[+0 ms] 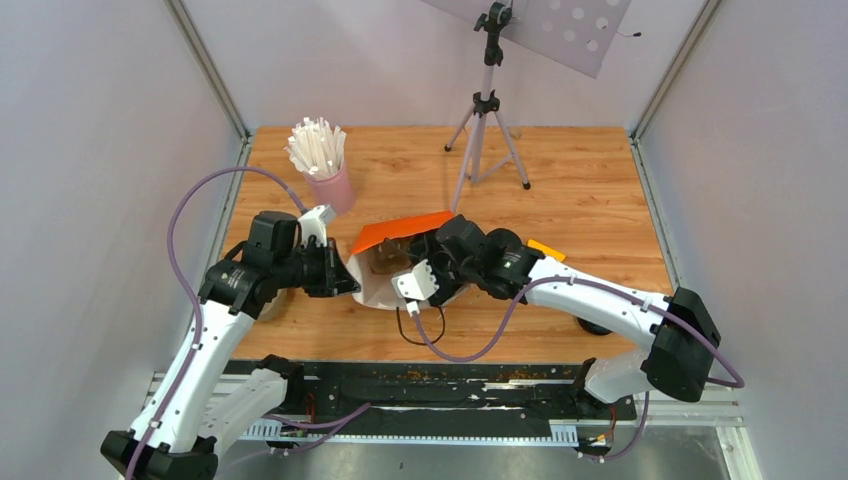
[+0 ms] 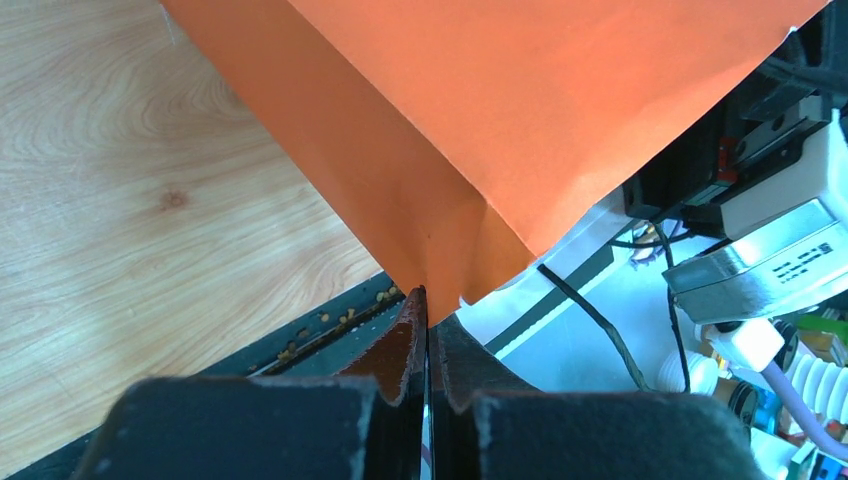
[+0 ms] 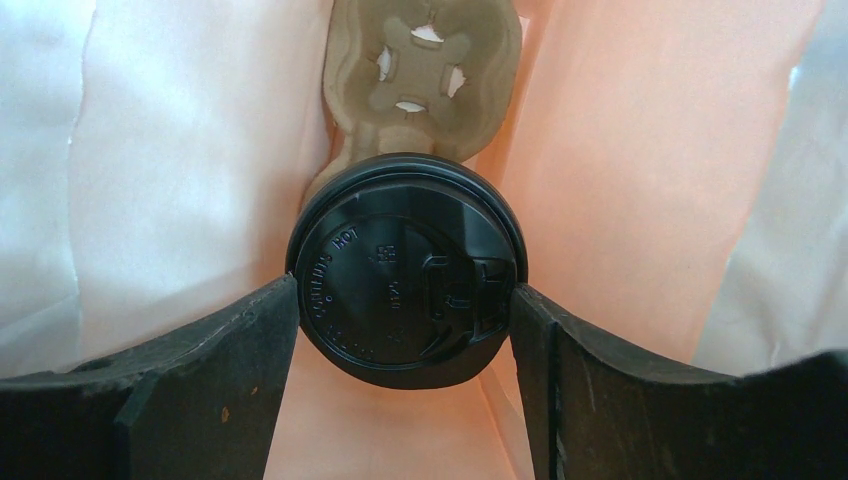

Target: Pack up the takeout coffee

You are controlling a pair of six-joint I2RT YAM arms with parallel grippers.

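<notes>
Robot lab cell, white enclosure walls (image 1: 100,150), wooden tabletop (image 1: 590,200), tripod (image 1: 487,125)

Top view: bright, even overhead light, faint soft shadows on the tabletop (image 1: 590,200), everything sharp. Left wrist: orange bag (image 2: 520,100) heavily saturated, left gripper (image 2: 427,298) at the bottom edge blurred. Right wrist: light glows through the bag walls, upper left nearly blown white; black lid (image 3: 405,270) crisp, dull sheen.

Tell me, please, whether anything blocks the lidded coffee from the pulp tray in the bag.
Nothing visible does. The right gripper holds the lidded takeout coffee inside the bag. The pulp tray lies just beyond, its visible slot empty. The left gripper pinches the bag's orange edge.
</notes>
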